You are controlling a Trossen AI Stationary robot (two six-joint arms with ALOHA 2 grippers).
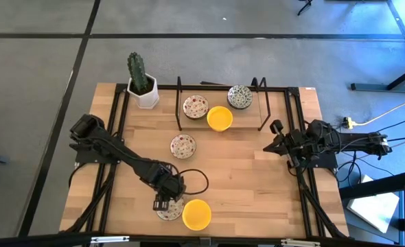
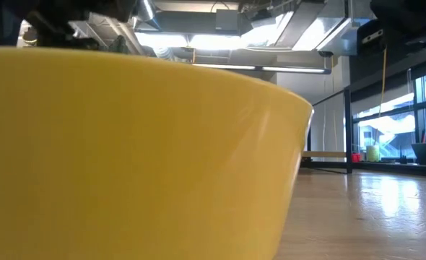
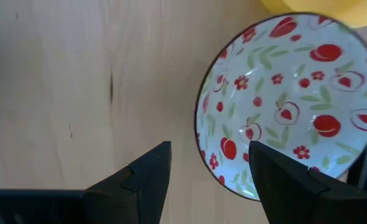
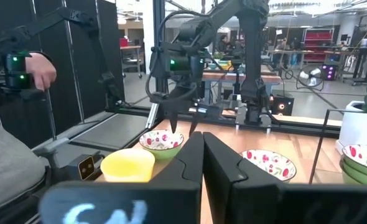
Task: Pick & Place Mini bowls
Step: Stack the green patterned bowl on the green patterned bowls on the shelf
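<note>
A cream mini bowl with red floral speckles (image 3: 283,93) sits on the wood table near its front edge, beside a plain yellow mini bowl (image 1: 196,214). My left gripper (image 3: 208,155) points down over the speckled bowl's far-left rim and is open. One finger stands outside the rim and one over the bowl's inside. In the right wrist view the tips of the left gripper (image 4: 182,128) hang just above the bowl (image 4: 162,142). My right gripper (image 4: 202,158) is shut and waits level at the table's right side.
A second speckled bowl (image 1: 182,145) lies mid-table. A speckled, a yellow (image 1: 220,118) and a grey-green bowl (image 1: 239,96) sit inside a black wire frame (image 1: 180,103) at the far side. A white cactus pot (image 1: 146,92) stands far left. A person's hand (image 4: 40,71) shows beyond the table.
</note>
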